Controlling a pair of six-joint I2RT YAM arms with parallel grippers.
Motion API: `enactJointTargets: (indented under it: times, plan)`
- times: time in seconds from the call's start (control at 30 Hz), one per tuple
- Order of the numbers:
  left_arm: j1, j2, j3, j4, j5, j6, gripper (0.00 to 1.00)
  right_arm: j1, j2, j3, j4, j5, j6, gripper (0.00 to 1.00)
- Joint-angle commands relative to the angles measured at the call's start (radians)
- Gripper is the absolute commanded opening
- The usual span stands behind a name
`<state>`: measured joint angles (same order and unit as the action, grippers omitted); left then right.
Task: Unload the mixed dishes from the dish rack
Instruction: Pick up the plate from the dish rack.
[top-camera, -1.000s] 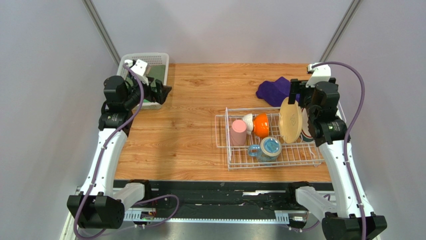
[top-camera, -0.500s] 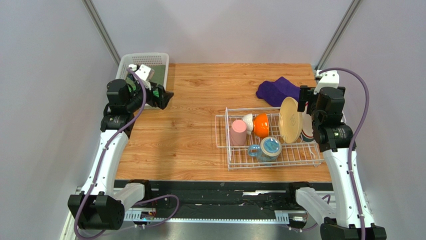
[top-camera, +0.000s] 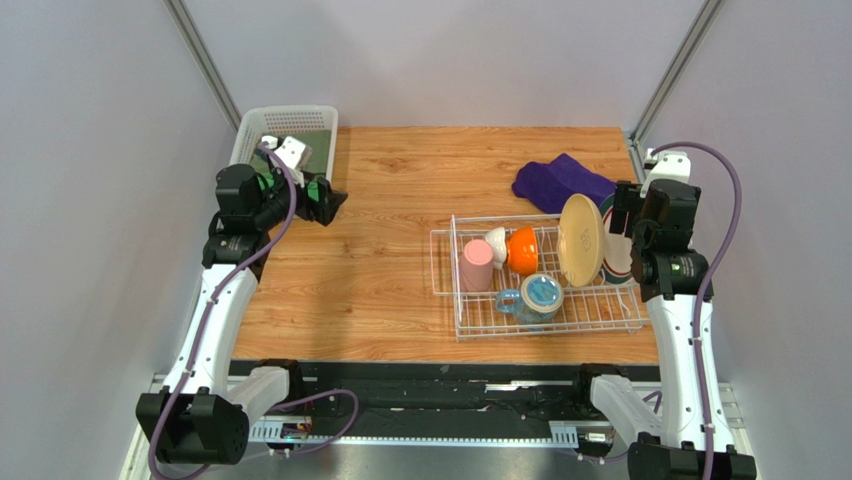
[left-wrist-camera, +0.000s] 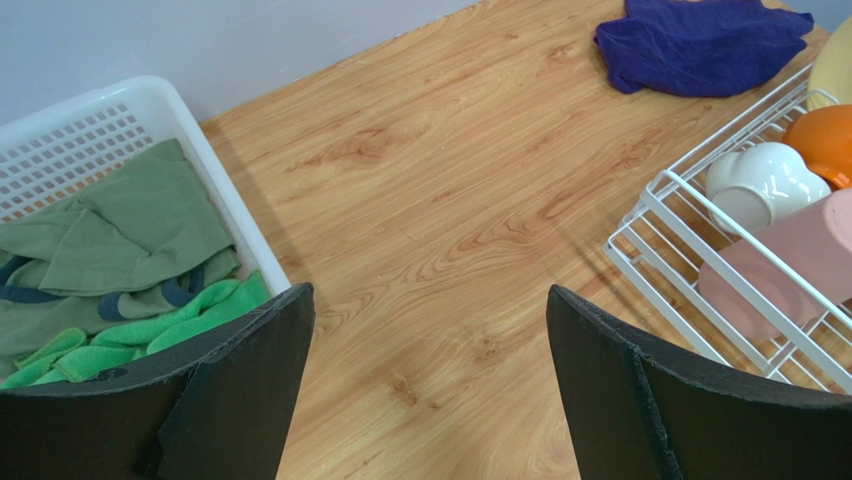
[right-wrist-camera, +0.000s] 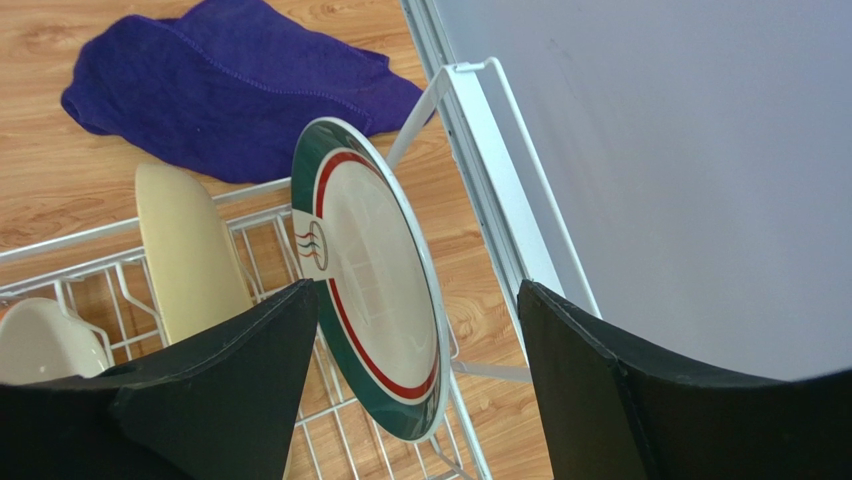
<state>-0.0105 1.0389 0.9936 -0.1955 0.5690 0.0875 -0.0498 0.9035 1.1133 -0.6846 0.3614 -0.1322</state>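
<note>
right gripper (right-wrist-camera: 418, 290) has backed toward 3 o'clock, jaws wide above the green-and-red-rimmed white plate (right-wrist-camera: 375, 300) standing upright in the white wire dish rack (top-camera: 550, 330), likely lining up a rim pinch; left gripper (left-wrist-camera: 428, 295) gapes empty at 10 o'clock.

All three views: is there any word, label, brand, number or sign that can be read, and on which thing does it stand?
No readable text in any view.
The green-and-red-rimmed plate bears only a small wavy emblem, without letters.
The dish rack and the pink tumbler show no print.
</note>
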Motion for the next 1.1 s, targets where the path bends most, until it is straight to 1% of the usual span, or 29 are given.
enactJointTargets:
  times: [0.0, 0.17, 0.37, 0.67, 0.77, 0.83, 1.07]
  plan:
    - [0.004, -0.025, -0.016, 0.025, 0.022, 0.032, 0.94, -0.024, 0.017, -0.024, 0.005, -0.035, -0.027, 0.77]
    - [0.004, -0.027, -0.026, 0.025, 0.02, 0.041, 0.94, -0.041, 0.038, -0.05, 0.02, -0.056, -0.033, 0.75]
    - [0.004, -0.033, -0.041, 0.03, 0.016, 0.052, 0.94, -0.062, 0.069, -0.075, 0.054, -0.045, -0.05, 0.73]
    - [0.004, -0.033, -0.065, 0.053, 0.011, 0.057, 0.93, -0.076, 0.126, -0.069, 0.099, -0.045, -0.073, 0.69]
    - [0.004, -0.028, -0.067, 0.056, 0.011, 0.058, 0.94, -0.079, 0.153, -0.067, 0.112, -0.055, -0.076, 0.65]
    - [0.004, -0.027, -0.067, 0.054, 0.011, 0.06, 0.94, -0.084, 0.17, -0.066, 0.125, -0.055, -0.083, 0.59]
    - [0.004, -0.02, -0.069, 0.059, 0.009, 0.061, 0.93, -0.104, 0.206, -0.046, 0.135, -0.067, -0.087, 0.48]
